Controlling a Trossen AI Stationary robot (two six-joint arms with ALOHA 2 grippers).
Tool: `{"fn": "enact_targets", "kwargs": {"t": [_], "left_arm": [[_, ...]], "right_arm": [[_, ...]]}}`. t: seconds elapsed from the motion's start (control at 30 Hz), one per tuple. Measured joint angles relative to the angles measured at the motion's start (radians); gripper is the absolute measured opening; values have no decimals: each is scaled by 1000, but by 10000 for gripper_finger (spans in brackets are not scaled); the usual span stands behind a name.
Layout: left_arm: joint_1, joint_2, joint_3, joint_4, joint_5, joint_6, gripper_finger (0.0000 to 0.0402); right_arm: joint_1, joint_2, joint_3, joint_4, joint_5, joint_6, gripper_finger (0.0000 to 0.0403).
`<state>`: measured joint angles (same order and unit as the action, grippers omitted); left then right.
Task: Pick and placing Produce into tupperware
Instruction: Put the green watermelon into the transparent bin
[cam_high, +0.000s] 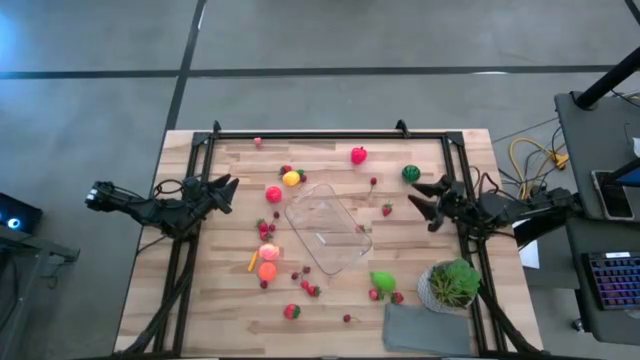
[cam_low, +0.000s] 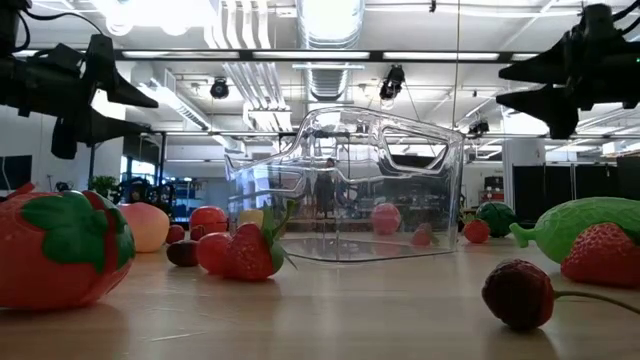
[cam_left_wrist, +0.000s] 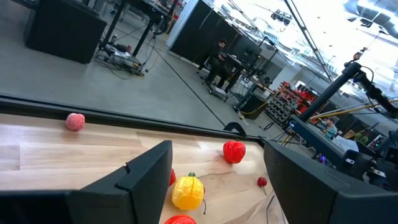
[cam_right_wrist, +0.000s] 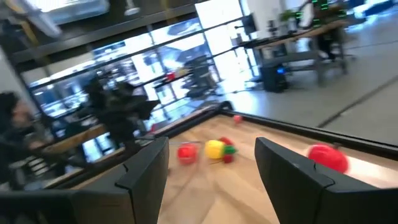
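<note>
Nothing is packed yet — the tub (cam_high: 329, 229) sits empty mid-bench, with the produce (cam_high: 268, 253) scattered all round it, mostly toward my left edge. My left gripper (cam_high: 222, 190) and right gripper (cam_high: 428, 200) hover part open, holding nothing — every piece is left.

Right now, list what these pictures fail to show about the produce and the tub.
- Tupperware: whether it holds anything. In the low view, fruits seen through its clear wall may lie behind it.
- Small dark berries: too small in the high view to name.
- Yellow fruit: blurred in the right wrist view.
- Big strawberry: cut off by the low view's left edge.
</note>
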<state>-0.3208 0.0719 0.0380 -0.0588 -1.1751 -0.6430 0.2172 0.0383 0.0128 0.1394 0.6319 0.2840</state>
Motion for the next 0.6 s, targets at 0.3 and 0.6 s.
{"fn": "enact_targets", "kwargs": {"t": [0.3,0.6], "left_arm": [[0,0,0,0,0,0,241],[0,0,0,0,0,0,241]], "right_arm": [[0,4,0,1,8,57,231],[0,4,0,7,0,64,231]]}}
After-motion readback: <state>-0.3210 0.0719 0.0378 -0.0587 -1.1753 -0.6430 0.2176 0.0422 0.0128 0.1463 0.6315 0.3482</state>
